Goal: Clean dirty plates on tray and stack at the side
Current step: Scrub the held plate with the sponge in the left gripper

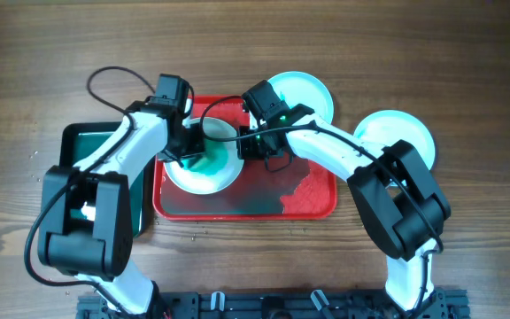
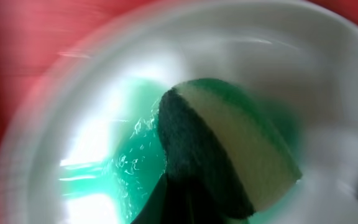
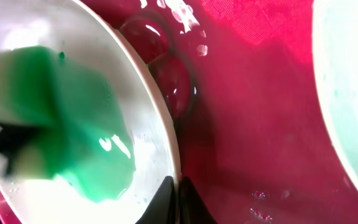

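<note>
A pale plate [image 1: 204, 168] with a teal-green smear sits on the red tray [image 1: 264, 199]. My left gripper [image 1: 189, 151] is shut on a sponge [image 2: 229, 149], dark scouring side and pale side, pressed into the plate's green liquid [image 2: 135, 155]. My right gripper [image 1: 248, 146] is shut on the plate's right rim [image 3: 169, 155], one finger inside and one outside. A second plate [image 1: 304, 89] lies at the tray's far right corner, and a third plate [image 1: 401, 133] lies on the table to the right.
A black tray with a green inside [image 1: 82, 146] stands left of the red tray, under my left arm. The red tray's floor [image 3: 260, 124] is wet, with water pooled at its front. Wooden table lies all around.
</note>
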